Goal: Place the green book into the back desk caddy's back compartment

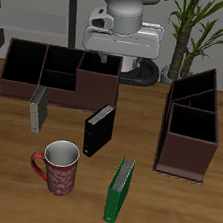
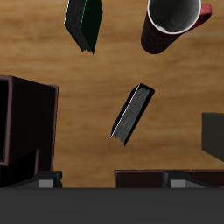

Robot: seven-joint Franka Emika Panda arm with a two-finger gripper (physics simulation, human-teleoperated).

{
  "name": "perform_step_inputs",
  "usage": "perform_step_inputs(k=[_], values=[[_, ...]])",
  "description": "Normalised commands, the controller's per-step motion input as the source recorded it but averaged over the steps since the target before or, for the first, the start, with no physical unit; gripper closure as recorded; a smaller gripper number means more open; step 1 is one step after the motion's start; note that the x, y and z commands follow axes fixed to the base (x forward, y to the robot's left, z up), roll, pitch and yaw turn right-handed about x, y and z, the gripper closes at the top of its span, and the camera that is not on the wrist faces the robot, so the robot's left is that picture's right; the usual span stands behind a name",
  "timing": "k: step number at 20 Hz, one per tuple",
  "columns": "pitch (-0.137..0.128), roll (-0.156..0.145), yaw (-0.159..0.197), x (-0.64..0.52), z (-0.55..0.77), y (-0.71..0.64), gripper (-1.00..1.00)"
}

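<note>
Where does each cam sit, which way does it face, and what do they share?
Exterior: high, before the table, looking down and back; shows the arm above the back desk caddy.
Wrist: on the gripper, looking straight down; only fingertips show.
Shared: green book, black book, mug.

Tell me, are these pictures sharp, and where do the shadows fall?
Exterior view: evenly lit, no glare, a bit coarse; the green book, black book and mug cast no visible shadows on the table. Wrist view: also sharp; the black book shows no visible shadow, and the caddy insides are very dark.
</note>
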Motion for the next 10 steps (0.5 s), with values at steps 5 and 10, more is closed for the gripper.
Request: perform_step_inputs(k=[5, 10], values=[[-0.015, -0.031, 0.016, 0.00, 0.05, -0.01, -1.00], [-0.014, -0.032, -0.013, 0.12, 0.09, 0.02, -1.00]])
